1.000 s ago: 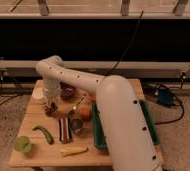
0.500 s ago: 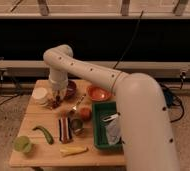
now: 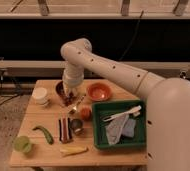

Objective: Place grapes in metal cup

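Note:
My gripper (image 3: 71, 99) hangs at the end of the white arm over the back middle of the table, just right of a dark maroon bowl (image 3: 60, 88). It is shut, and a dark reddish clump, the grapes (image 3: 67, 102), sits at its fingertips well above the tabletop. The metal cup (image 3: 77, 125) stands upright nearer the front, a short way in front of the gripper. An orange-red round fruit (image 3: 85, 113) lies between the gripper and the cup.
A white lidded tub (image 3: 40, 95) stands at the back left and an orange bowl (image 3: 98, 91) at the back right. A green bin (image 3: 119, 134) holding a cloth and a white utensil fills the right side. A striped packet (image 3: 64, 129), green pepper (image 3: 43, 133), green cup (image 3: 22, 144) and yellow item (image 3: 73, 149) lie at the front.
The arm has swung to the right. The gripper has moved from the white tub's side to the right of the maroon bowl.

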Controlling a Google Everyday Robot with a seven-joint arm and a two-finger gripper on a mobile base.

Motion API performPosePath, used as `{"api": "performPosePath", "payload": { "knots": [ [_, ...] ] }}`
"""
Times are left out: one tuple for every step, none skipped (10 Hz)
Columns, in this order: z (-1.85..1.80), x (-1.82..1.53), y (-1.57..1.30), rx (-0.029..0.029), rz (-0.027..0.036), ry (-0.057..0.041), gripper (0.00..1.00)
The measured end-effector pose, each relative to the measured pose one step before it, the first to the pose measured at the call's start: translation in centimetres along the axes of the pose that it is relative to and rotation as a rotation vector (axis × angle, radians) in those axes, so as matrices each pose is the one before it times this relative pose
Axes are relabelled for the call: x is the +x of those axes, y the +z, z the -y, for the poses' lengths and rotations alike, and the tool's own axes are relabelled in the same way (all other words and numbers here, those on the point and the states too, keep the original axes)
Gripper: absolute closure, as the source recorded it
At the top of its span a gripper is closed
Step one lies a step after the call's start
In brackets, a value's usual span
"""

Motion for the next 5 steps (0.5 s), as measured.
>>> {"api": "performPosePath", "payload": {
  "knots": [
    [-0.775, -0.986, -0.670, -0.00295, -0.00107, 0.00270, 1.00],
    [-0.727, -1.349, -0.537, -0.00382, 0.00323, 0.00259, 1.00],
    [-0.208, -1.870, -0.253, -0.00487, 0.01121, -0.00726, 1.00],
    [0.085, -1.289, -0.045, -0.00324, 0.00857, -0.00885, 1.00],
    [0.327, -1.655, -0.066, -0.00287, 0.00976, -0.01445, 1.00]
  ]
}}
